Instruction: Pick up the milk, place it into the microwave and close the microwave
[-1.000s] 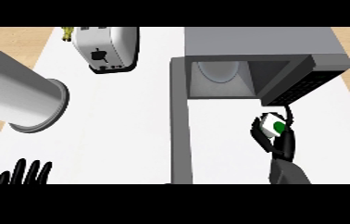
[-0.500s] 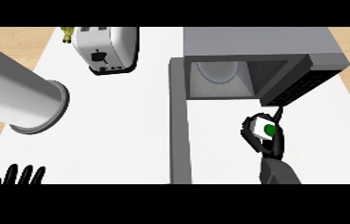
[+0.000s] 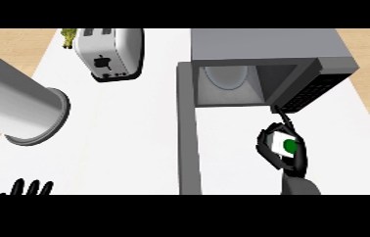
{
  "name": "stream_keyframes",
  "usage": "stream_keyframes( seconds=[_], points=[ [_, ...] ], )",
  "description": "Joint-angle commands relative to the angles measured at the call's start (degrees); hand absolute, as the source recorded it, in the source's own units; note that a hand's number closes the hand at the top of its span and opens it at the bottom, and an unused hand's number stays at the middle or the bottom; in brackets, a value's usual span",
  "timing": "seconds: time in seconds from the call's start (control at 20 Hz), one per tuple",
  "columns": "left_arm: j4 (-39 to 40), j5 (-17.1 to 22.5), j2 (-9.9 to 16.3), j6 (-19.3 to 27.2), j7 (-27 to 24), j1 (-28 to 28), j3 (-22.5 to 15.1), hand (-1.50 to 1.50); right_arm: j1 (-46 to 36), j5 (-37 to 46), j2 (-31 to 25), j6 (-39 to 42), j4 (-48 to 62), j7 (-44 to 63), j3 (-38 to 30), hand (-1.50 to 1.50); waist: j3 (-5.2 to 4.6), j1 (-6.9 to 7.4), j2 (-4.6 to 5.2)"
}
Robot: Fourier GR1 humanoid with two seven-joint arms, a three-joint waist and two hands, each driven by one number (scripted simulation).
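The right hand (image 3: 285,153) is curled round the milk (image 3: 283,144), just short of the open microwave (image 3: 264,69); only the carton's white face with its green spot shows between thumb and fingers, so its long axis can't be told; beyond the fingertips sits the cavity; the left hand (image 3: 29,188), cut off at the lower edge, rests with fingers straight.

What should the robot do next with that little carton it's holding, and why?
Probably carry the milk forward and a bit left, into the microwave. The right hand is curled round it just in front of the opening, the door stands open, and the cavity shows only its turntable plate.
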Motion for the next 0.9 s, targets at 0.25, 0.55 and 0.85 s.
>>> stream_keyframes(
  seconds=[0.25, 0.55, 0.85],
  points=[
    [-1.4, 1.3, 0.2, -1.1, -2.2, 4.3, 0.7, -1.5, 14.1, -6.8, 1.3, 7.6, -30.7, 14.5, 12.5, 1.5, -0.4, 0.8, -0.4],
    [0.1, 1.1, 0.5, -1.0, -2.4, 2.3, 1.5, -1.5, 18.1, -10.4, 1.3, 0.1, -39.8, 17.7, 21.4, 1.5, -0.3, 1.42, 0.08],
    [2.0, 4.1, 1.3, 0.7, 1.2, -3.5, 5.1, -1.5, 5.7, -1.2, 1.3, -7.3, -37.0, 27.7, 18.8, 1.5, -0.31, 1.53, 0.24]
  ],
)
